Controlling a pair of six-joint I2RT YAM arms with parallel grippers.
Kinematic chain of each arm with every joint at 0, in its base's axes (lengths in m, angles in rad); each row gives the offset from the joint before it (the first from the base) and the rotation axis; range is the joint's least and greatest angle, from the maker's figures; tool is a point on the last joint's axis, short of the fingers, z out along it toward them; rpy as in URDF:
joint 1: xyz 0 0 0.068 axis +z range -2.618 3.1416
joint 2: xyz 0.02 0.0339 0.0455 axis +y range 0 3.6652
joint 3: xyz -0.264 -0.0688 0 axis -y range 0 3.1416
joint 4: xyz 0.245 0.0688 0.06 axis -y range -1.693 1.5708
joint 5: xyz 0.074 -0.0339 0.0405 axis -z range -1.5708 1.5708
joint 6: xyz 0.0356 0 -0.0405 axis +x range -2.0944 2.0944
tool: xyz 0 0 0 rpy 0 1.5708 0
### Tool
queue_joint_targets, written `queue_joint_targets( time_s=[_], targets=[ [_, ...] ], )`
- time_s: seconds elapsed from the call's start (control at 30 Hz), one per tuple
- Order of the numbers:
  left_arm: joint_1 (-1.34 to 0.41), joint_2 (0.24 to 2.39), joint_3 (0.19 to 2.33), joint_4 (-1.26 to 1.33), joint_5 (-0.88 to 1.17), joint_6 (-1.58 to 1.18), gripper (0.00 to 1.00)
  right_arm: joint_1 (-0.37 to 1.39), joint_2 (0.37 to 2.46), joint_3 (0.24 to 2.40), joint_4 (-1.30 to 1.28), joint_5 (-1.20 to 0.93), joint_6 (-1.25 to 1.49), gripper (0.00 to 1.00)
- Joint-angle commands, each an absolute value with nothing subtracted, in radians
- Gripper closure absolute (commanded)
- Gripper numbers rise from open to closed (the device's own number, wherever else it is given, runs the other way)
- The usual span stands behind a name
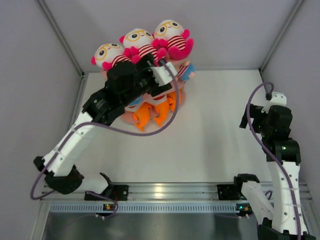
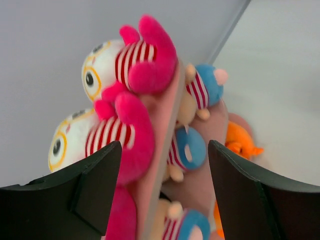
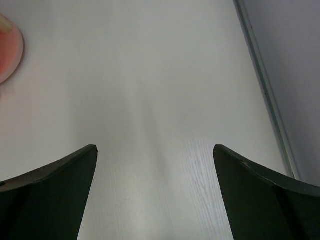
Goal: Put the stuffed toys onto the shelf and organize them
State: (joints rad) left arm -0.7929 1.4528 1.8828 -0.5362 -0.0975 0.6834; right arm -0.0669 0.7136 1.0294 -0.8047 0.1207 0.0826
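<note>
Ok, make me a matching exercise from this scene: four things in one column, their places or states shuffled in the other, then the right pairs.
Column one:
1. goggled dolls
2. blue-pants dolls
3. orange fish
4. right tool

Column two:
A. bottom tier of the shelf
B. open, over bare table
C. top tier of the shelf
D. middle tier of the shelf

Pairs: 1-C, 2-D, 3-A, 4-B.

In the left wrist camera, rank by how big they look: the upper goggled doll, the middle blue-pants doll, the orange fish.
1. upper goggled doll
2. middle blue-pants doll
3. orange fish, which is only partly visible, so its place is unsure
</note>
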Motion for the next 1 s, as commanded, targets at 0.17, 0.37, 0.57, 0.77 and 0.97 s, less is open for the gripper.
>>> queue_joint_targets(
  time_s=[0.17,0.37,0.57,0.77,0.97],
  targets=[
    [-0.7,0.907,1.337,-0.764,-0.089,0.617,0.2,-0.063,0.606,0.96,-0.77,0.049,0.14,0.01],
    [-0.592,0.685,1.054,-0.833,0.027,0.607,0.19,-0.063,0.551,0.943,-0.739,0.006,0.144,0.01],
    [-0.491,0.577,0.822,-0.825,-0.037,0.64,0.18,-0.063,0.506,0.891,-0.658,-0.251,0.218,0.01],
    [-0.404,0.503,0.657,-0.786,-0.005,0.571,0.18,-0.063,0.416,0.752,-0.577,-0.307,0.299,0.01],
    [-0.308,0.457,0.526,-0.7,-0.005,0.486,0.18,-0.063,0.342,0.654,-0.497,-0.365,0.356,0.01]
  ],
)
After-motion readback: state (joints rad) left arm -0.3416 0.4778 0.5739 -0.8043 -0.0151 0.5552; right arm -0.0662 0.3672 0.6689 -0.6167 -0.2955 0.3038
